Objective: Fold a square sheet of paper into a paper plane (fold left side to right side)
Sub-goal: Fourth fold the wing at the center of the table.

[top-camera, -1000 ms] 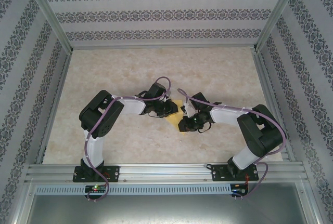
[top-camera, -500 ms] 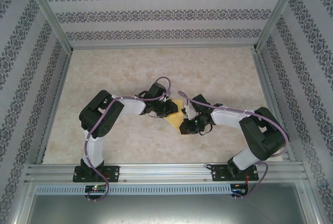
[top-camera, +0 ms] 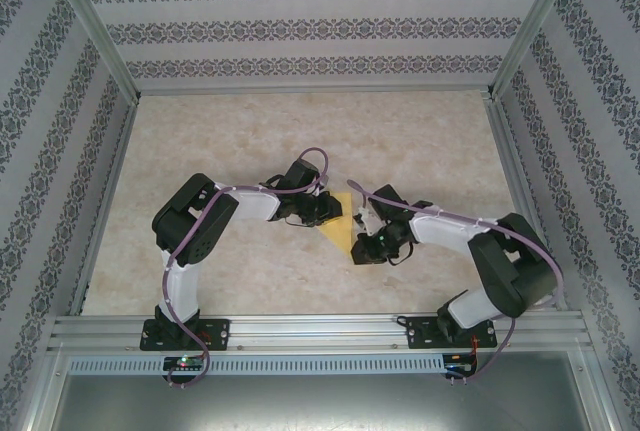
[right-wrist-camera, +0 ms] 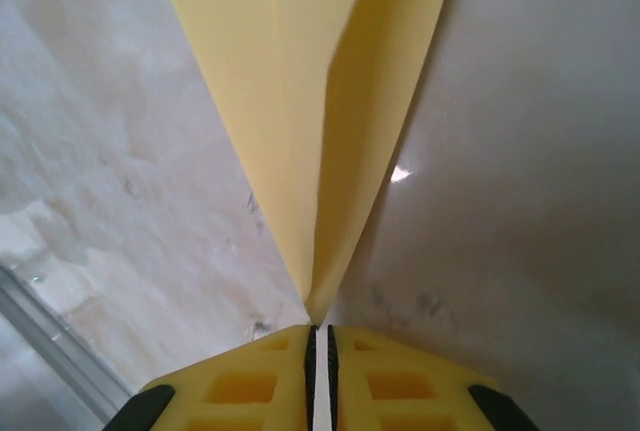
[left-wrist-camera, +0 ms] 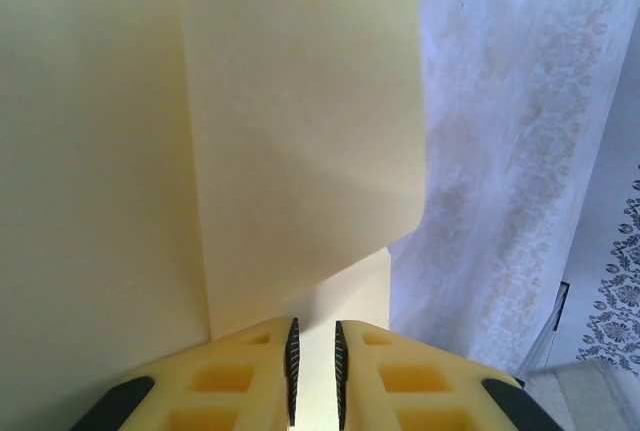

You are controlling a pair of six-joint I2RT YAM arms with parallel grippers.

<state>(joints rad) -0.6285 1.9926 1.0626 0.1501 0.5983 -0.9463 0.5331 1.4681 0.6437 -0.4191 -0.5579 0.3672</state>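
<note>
Marbled table (top-camera: 300, 131) beneath creased, pointed yellow paper (top-camera: 340, 223)

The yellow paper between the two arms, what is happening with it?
Two robot arms are folding the yellow paper over the table. The right gripper is slightly open at its pointed, creased end. The left gripper appears to press on another edge, where one flap lies folded over. The folding looks unfinished.

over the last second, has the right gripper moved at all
Yes. In the top view the right gripper has slid slightly right and toward the near rail, uncovering more of the yellow paper.
</note>
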